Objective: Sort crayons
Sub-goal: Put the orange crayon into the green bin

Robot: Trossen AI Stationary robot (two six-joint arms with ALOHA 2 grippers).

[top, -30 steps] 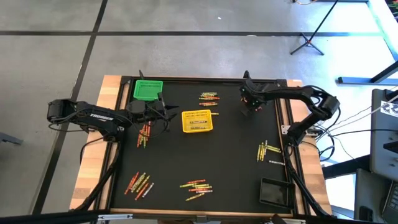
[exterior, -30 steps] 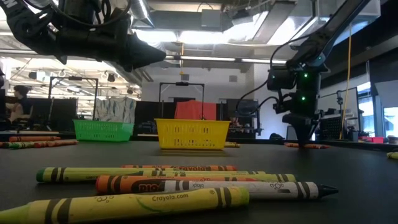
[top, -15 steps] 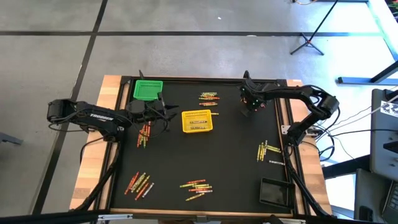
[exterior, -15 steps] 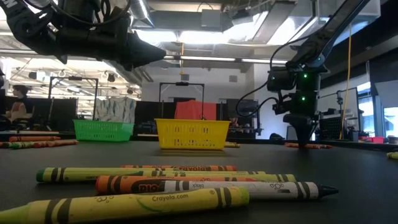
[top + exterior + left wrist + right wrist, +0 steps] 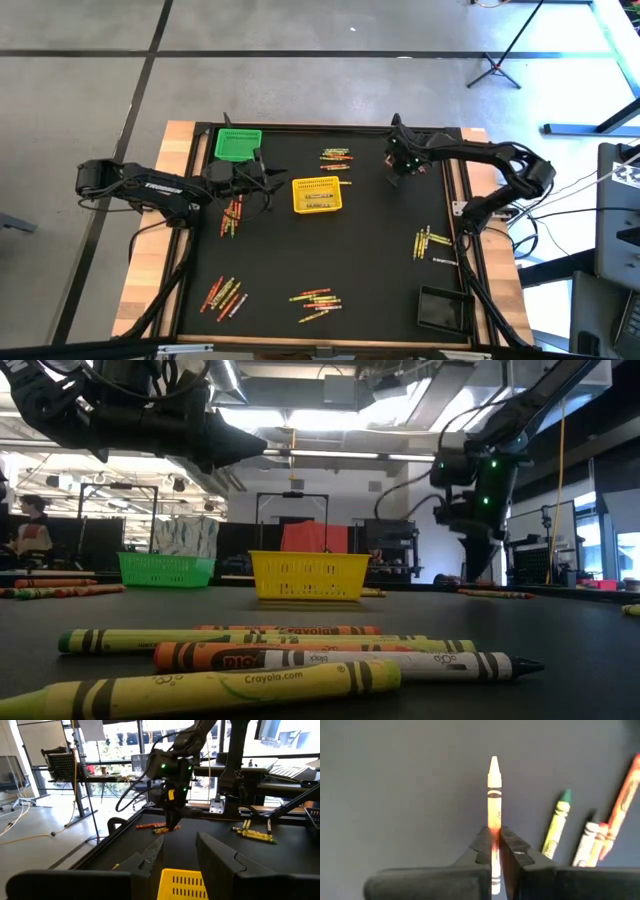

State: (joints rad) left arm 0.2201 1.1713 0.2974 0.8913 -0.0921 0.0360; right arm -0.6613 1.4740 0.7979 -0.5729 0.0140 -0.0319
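Black matting covers the table [image 5: 380, 250], with crayon clusters near its front edge [image 5: 312, 299] and along its right side [image 5: 432, 243]. Mid-table, the left gripper [image 5: 268, 180] hangs part-spread and empty beside the yellow basket [image 5: 317, 195], with the green basket [image 5: 237, 144] behind. At the far right corner, the right gripper [image 5: 495, 836] is pinching one crayon [image 5: 493, 795], lifted off the mat above its neighbours [image 5: 558, 821]. This looks like the pick step; next comes carrying it to the matching basket and releasing.

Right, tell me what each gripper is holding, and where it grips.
Right gripper: a white crayon, pinched on its lower half, tip pointing away. Left gripper: nothing.
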